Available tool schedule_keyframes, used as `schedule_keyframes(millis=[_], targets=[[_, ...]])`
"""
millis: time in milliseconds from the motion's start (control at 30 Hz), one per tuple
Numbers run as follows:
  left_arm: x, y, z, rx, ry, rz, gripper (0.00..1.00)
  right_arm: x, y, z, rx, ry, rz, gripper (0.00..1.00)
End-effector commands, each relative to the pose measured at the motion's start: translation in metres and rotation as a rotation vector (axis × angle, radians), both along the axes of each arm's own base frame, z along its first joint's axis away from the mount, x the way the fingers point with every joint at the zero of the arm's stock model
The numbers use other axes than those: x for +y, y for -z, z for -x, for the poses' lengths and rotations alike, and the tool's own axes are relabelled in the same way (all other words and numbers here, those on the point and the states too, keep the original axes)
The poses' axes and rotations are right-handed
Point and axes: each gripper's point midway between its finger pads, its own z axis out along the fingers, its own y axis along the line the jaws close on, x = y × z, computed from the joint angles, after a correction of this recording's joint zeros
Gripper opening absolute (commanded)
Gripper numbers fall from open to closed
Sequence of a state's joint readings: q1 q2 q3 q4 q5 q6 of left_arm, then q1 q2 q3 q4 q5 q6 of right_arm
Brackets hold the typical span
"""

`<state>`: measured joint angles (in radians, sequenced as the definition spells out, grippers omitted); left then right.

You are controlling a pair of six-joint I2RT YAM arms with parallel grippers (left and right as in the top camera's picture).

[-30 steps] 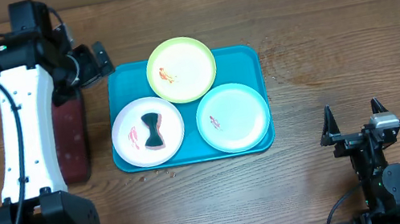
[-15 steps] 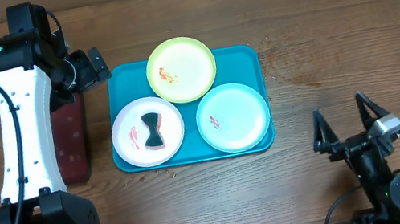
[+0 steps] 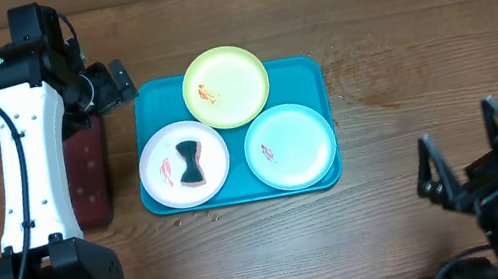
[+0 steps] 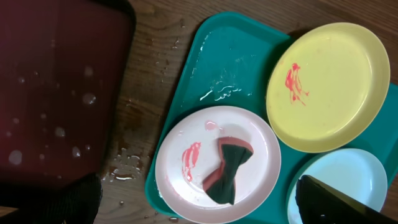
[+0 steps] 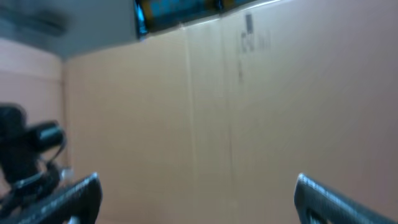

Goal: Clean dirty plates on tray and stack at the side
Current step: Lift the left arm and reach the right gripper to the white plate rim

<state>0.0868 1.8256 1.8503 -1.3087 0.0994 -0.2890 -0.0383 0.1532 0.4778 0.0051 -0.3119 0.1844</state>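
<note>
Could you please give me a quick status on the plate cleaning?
Left gripper open, empty. Right gripper open, empty. White plate, yellow plate, blue plate all smeared, on the tray. Sponge on the white plate; nothing stacked.

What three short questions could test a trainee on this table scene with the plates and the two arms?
1. True or false: the dark bow-shaped sponge or cloth lies on the white round plastic plate.
2. How many round plastic plates on the large teal-blue rectangular plastic tray show a red smear? A) one B) two C) three
3. Fill in the missing word: the right tool holds nothing, and its jaws stand ____.

Key: 1 true; 2 C; 3 open.
</note>
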Motion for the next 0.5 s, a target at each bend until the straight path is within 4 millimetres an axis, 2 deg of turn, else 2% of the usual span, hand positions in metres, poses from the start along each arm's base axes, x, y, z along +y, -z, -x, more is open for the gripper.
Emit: schedule_keyframes(millis=[0, 67, 133, 200, 300, 367, 400, 467], targets=[[0.0, 0.0, 0.0, -0.001, -0.002, -0.001, 1.0, -0.006, -0.031, -0.02, 0.199, 0.05, 0.06, 1.0], [0.0, 0.0, 0.0, -0.001, -0.002, -0.001, 1.0, 0.008, -0.029, -0.035, 0.374, -0.045, 0.072, 1.0], [0.0, 0.0, 0.0, -0.001, -0.002, -0.001, 1.0, 0.033, -0.033, -0.043, 0.477, -0.212, 0.08, 1.0], [0.0, 0.0, 0.0, -0.002, -0.002, -0.001, 1.0, 0.062, -0.04, -0.045, 0.538, -0.438, 0.084, 1.0], [0.0, 0.0, 0.0, -0.001, -0.002, -0.001, 1.0, 0.085, -0.052, -0.059, 0.568, -0.657, 0.025, 0.98], [0.0, 0.0, 0.0, -0.001, -0.002, -0.001, 1.0, 0.092, -0.049, -0.077, 0.619, -0.705, -0.026, 0.78], [0.0, 0.0, 0.0, -0.001, -0.002, -0.001, 1.0, 0.098, -0.042, -0.087, 0.647, -0.706, -0.03, 0.72], [0.0, 0.0, 0.0, -0.001, -0.002, -0.001, 1.0, 0.108, -0.021, -0.111, 0.733, -0.645, -0.046, 0.71]])
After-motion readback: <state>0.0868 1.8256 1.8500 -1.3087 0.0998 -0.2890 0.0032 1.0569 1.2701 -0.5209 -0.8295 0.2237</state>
